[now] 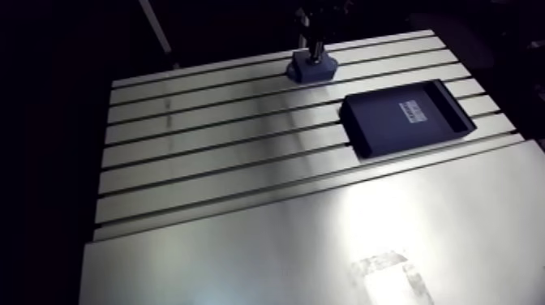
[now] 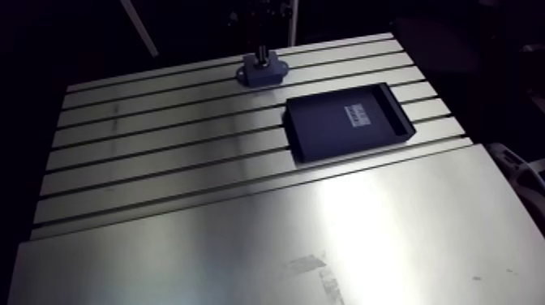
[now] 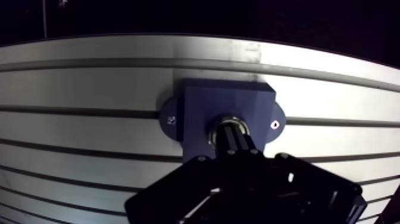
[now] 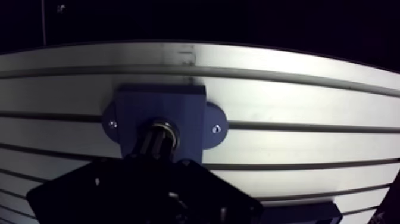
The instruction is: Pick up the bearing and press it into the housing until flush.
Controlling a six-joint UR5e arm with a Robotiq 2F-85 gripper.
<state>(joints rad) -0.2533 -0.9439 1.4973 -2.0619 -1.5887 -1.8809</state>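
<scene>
The blue housing is a block with two screw ears, standing on the slotted table near its far edge. A metal bearing shows as a shiny ring in the housing's bore. My gripper comes straight down onto it. Its two fingers are shut together into one dark column, with their tips resting on the ring. How deep the bearing sits in the bore is hidden by the fingers. In the arm view the gripper is a dark shape right above the housing.
A shallow black tray with a white label lies to the right of the housing, nearer the front. The slotted table gives way to a smooth metal plate in front. The table's far edge runs just behind the housing.
</scene>
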